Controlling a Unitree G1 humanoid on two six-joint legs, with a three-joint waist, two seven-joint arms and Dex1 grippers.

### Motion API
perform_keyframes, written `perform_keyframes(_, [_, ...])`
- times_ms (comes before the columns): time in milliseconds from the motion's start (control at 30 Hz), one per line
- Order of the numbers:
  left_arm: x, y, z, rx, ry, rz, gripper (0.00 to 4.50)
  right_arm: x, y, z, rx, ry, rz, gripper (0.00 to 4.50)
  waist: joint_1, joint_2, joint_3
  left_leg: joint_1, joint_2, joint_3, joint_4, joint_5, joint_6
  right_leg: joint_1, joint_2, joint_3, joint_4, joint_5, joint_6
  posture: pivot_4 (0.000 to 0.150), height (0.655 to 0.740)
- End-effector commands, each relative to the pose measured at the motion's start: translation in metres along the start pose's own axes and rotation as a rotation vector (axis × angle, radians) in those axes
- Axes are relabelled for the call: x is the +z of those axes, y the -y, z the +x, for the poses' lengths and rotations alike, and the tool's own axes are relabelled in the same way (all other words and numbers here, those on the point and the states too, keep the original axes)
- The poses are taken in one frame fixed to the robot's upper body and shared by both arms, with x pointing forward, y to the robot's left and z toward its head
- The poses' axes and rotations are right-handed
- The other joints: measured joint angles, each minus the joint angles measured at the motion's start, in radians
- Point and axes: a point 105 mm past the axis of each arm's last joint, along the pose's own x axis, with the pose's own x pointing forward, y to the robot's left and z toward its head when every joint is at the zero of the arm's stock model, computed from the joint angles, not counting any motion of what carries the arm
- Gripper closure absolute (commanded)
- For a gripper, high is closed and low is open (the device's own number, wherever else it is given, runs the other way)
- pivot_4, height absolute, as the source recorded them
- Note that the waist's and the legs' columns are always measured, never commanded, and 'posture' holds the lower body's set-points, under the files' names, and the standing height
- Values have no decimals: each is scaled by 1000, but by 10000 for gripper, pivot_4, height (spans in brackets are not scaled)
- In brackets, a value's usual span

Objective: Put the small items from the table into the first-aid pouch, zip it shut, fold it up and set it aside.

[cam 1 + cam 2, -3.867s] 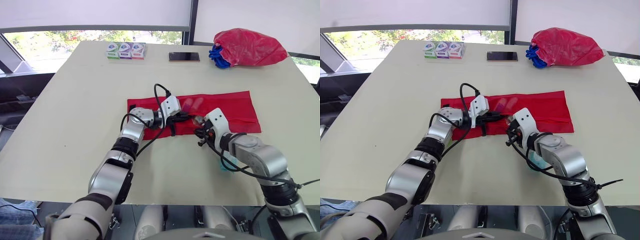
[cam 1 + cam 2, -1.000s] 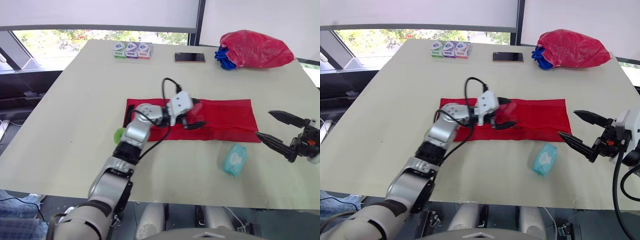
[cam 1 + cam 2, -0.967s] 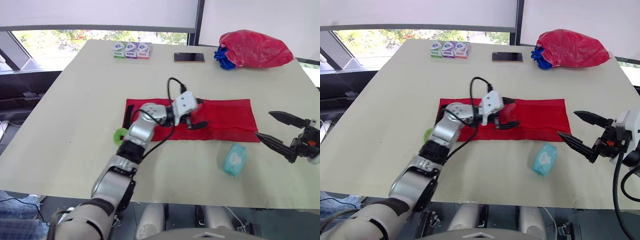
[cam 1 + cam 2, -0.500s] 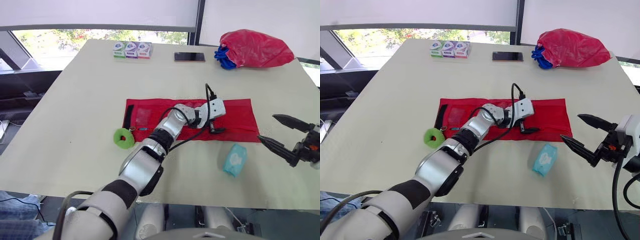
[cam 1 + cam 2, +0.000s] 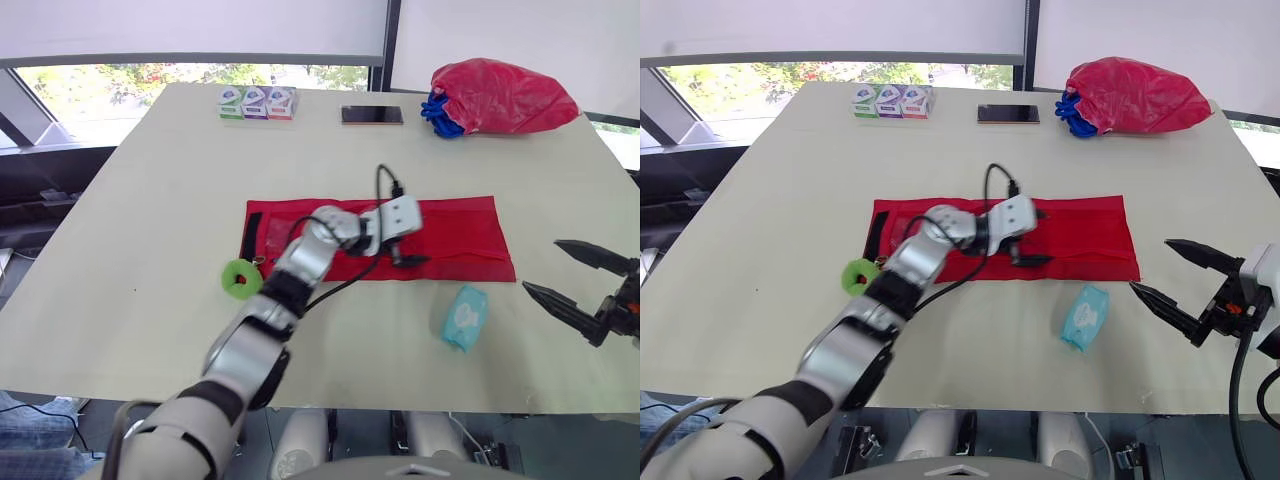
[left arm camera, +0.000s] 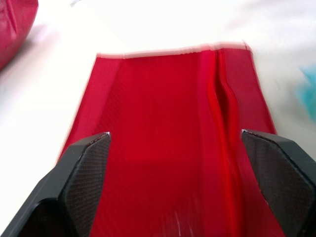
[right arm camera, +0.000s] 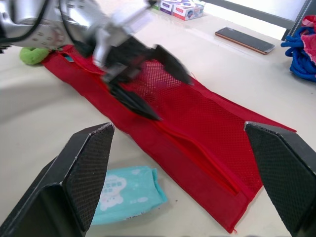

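Left gripper [image 7: 172, 98] has drawn back leftward over red pouch [image 5: 455, 228], jaws spread. Right gripper [image 5: 541, 265], jaws spread, hovers near surface's [image 5: 150, 200] right edge. Tissue pack [image 5: 463, 316] lies near pouch's front edge, untouched.

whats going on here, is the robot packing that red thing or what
Yes, a two-armed robot is packing a first-aid pouch. The red pouch lies flat and unfolded on the table. The left gripper is open over its mesh middle, holding nothing. The right gripper hangs open off to the right, also empty. A teal tissue pack lies just in front of the pouch's right end and a green round item sits by its left end, neither packed yet.
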Motion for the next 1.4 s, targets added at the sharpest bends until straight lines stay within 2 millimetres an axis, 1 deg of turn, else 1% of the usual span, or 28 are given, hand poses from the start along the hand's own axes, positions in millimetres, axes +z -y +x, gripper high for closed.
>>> perform_keyframes(33, [11, -5, -7, 49, 2, 46, 355, 16, -1, 1, 19, 40, -40, 0, 12, 0, 0, 0, 0, 0, 1, 0, 0, 0, 0, 0, 0, 0, 0, 1500, 7400])
perform_keyframes(167, [2, -6, -9, 73, -41, 48, 355, 14, -3, 4, 55, 29, -40, 0, 26, 0, 0, -1, -2, -2, 2, 1, 1, 2, 0, 1, -1, 0, 0, 1500, 7400])
perform_keyframes(233, [0, -8, -9, 91, -42, 35, 355, 14, -5, 4, 73, 23, -44, 0, 25, 0, 0, -2, -3, -2, 2, 1, 2, 2, 0, 2, -2, 0, 1, 1500, 7400])
perform_keyframes(267, [1, -10, -9, 102, -41, 33, 5284, 14, -6, 4, 82, 25, -44, 0, 24, 0, 0, -2, -3, -2, 2, 1, 2, 2, 0, 2, -2, 0, 1, 1500, 7400])
perform_keyframes(333, [1, -12, -10, 110, -37, 29, 12489, 15, -7, 4, 93, 32, -43, 0, 22, 0, 0, -2, -3, -3, 2, 1, 1, 2, 0, 1, -1, 0, 1, 1500, 7400])
perform_keyframes(367, [2, -13, -12, 116, -29, 19, 17314, 16, -7, 5, 101, 38, -45, 0, 21, 0, 0, -2, -3, -3, 2, 1, 1, 2, 0, 0, -1, 0, 1, 1500, 7400])
perform_keyframes(400, [2, -14, -14, 123, -23, 10, 19257, 17, -8, 5, 106, 43, -46, 0, 20, 0, 0, -2, -3, -3, 2, 1, 1, 2, 1, 0, -1, 0, 1, 1500, 7400])
perform_keyframes(433, [1, -15, -17, 127, -21, 2, 25180, 18, -8, 5, 108, 47, -47, 0, 17, 0, 0, -1, -3, -3, 2, 1, 1, 2, 1, 0, -1, 0, 1, 1500, 7400])
perform_keyframes(467, [0, -15, -20, 131, -22, -4, 27322, 18, -8, 5, 109, 50, -49, 0, 13, 0, 0, -1, -3, -3, 2, 1, 1, 2, 1, 1, -1, 0, 1, 1500, 7400])
perform_keyframes(500, [-3, -15, -24, 137, -26, -13, 31888, 18, -8, 6, 109, 51, -49, 0, 11, 0, 0, -1, -3, -3, 2, 1, 1, 2, 1, 1, -1, 0, 1, 1500, 7400])
perform_keyframes(533, [-7, -15, -29, 149, -34, -29, 34705, 18, -8, 6, 110, 52, -51, 0, 9, 0, 0, -1, -3, -3, 2, 1, 1, 2, 1, 1, -1, 0, 1, 1500, 7400])
perform_keyframes(600, [-15, -12, -41, 163, -54, -54, 44893, 18, -10, 8, 115, 56, -53, 0, 4, 1, 0, 0, -2, -2, 1, 1, 1, 2, 1, 2, -1, 0, 1, 1500, 7400])
perform_keyframes(667, [-23, -6, -60, 182, -80, -77, 44893, 19, -11, 10, 121, 63, -55, 0, -4, 1, -1, 0, -2, -2, 1, 1, 1, 2, 1, 2, 0, 0, 1, 1500, 7400])
perform_keyframes(733, [-25, -2, -70, 197, -94, -92, 44893, 19, -12, 11, 124, 67, -55, 0, -10, 1, 0, 1, 0, -1, 0, 1, 1, 2, 1, 3, 0, 0, 0, 1500, 7400])
perform_keyframes(767, [-26, -2, -75, 207, -102, -98, 44893, 19, -13, 11, 125, 69, -55, 0, -10, 1, 0, 1, 0, -1, 0, 1, 1, 2, 2, 3, 0, 0, 0, 1500, 7400])
perform_keyframes(833, [-33, -3, -98, 257, -145, -112, 44893, 19, -14, 13, 134, 78, -52, 0, -6, 1, -1, 1, 0, -1, 1, 1, 1, 2, 2, 3, 0, 0, 0, 1500, 7400])
perform_keyframes(867, [-35, -3, -107, 277, -162, -117, 44893, 19, -14, 13, 136, 81, -51, 0, -8, 1, -1, 1, 0, -1, 1, 1, 1, 2, 2, 3, 0, 0, 0, 1500, 7400])
perform_keyframes(900, [-36, -3, -112, 291, -171, -121, 44893, 19, -14, 13, 137, 82, -51, 0, -11, 1, -1, 1, 0, -1, 0, 1, 1, 2, 2, 4, 0, 0, 0, 1500, 7400])
perform_keyframes(967, [-36, -1, -115, 303, -175, -128, 44893, 18, -13, 14, 140, 83, -50, 0, -14, 1, -1, 1, 0, -1, 0, 1, 1, 2, 2, 4, 0, 0, 0, 1500, 7400])
perform_keyframes(1067, [-37, 4, -114, 299, -180, -136, 44893, 17, -12, 16, 147, 86, -49, 0, -10, 1, -1, 1, 0, -1, 0, 1, 1, 2, 1, 3, 0, 0, 0, 1500, 7400])
perform_keyframes(1133, [-33, 5, -112, 298, -154, -160, 44893, 17, -13, 16, 148, 88, -48, 0, -7, 1, -1, 1, 0, -1, 1, 1, 1, 2, 1, 3, 0, 0, 0, 1500, 7400])
perform_keyframes(1200, [-27, 2, -111, 309, -129, -172, 39043, 17, -13, 17, 148, 89, -48, 0, -3, 1, -1, 1, 0, -1, 1, 1, 1, 2, 1, 4, 0, 0, 0, 1500, 7400])
perform_keyframes(1233, [-25, 1, -112, 312, -123, -172, 37519, 17, -13, 16, 148, 90, -48, 0, -1, 1, -1, 1, 0, -1, 1, 1, 1, 2, 1, 4, 0, 0, 0, 1500, 7400])
perform_keyframes(1267, [-23, -1, -112, 315, -118, -168, 31849, 17, -13, 16, 147, 91, -48, 0, 0, 1, -1, 1, 0, -1, 1, 1, 1, 2, 1, 4, -1, 0, 0, 1500, 7400])
perform_keyframes(1367, [-9, -6, -115, 300, -67, -161, 21446, 18, -12, 14, 139, 97, -44, 0, 6, 1, -1, 1, 0, -1, 0, 1, 1, 2, 2, 3, 0, 0, 0, 1500, 7400])
perform_keyframes(1400, [-3, -6, -115, 281, -46, -161, 16861, 18, -12, 14, 136, 97, -44, 0, 7, 1, -1, 1, 0, -1, 0, 1, 1, 2, 2, 3, 0, 0, 0, 1500, 7400])
